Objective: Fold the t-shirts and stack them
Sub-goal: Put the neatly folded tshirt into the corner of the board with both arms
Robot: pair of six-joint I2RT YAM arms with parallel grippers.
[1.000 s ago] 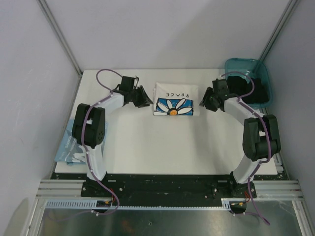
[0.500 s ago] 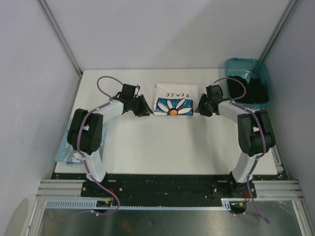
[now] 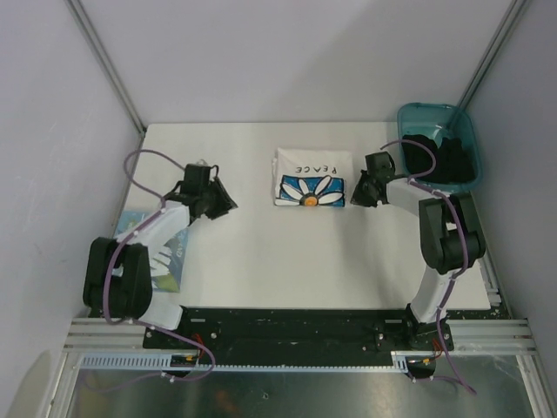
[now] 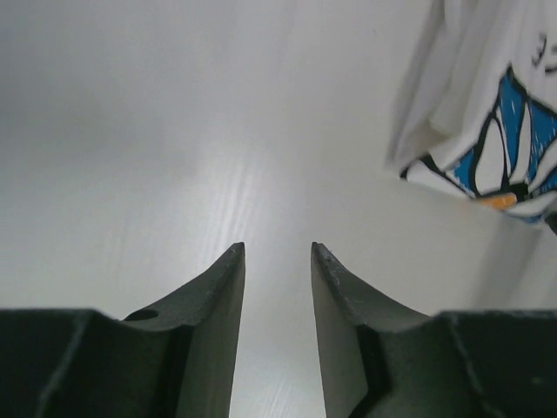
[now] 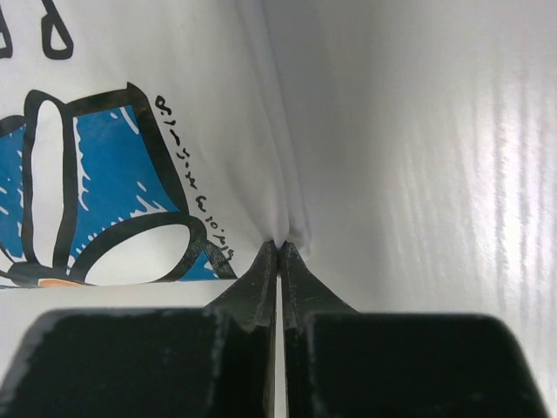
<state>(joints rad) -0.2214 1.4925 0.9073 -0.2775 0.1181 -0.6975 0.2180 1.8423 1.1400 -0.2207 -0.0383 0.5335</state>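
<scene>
Top: folded daisy tee (image 3: 311,178) on table (image 3: 261,252), right gripper (image 3: 359,193) at its right edge, left gripper (image 3: 218,205) well apart. Left wrist: jaws spread, empty. Right wrist: jaws pinched on the tee's edge; a one-sided pull would likely drag the whole folded tee along.

Fixed view looking down, close wrist views, all sharing daisy t-shirt (image 3: 311,178)

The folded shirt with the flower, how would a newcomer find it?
Look at the white table, toward its far edge at the middle. The folded t-shirt lies there, left of the teal bin; only it shows a blue daisy square and black lettering.
</scene>
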